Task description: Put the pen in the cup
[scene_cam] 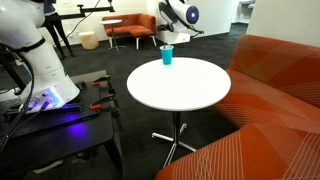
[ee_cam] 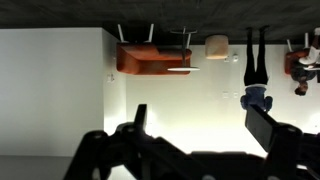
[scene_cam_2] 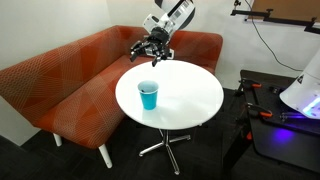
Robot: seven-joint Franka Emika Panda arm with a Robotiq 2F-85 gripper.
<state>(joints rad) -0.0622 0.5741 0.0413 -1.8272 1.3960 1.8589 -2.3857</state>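
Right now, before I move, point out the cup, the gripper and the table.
cup (scene_cam_2: pixel 148 98): in an exterior view, on its blue side wall.
gripper (scene_cam_2: pixel 148 56): in an exterior view, midway between its open fingertips.
table (scene_cam_2: pixel 195 95): in an exterior view, on the bare white top.

Round white table (scene_cam: pixel 185 95), orange sofa (scene_cam: pixel 282 95)

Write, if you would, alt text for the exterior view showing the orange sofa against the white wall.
A small blue cup stands on a round white table in front of an orange sofa. The robot's open end effector hovers above the table; no pen can be made out.
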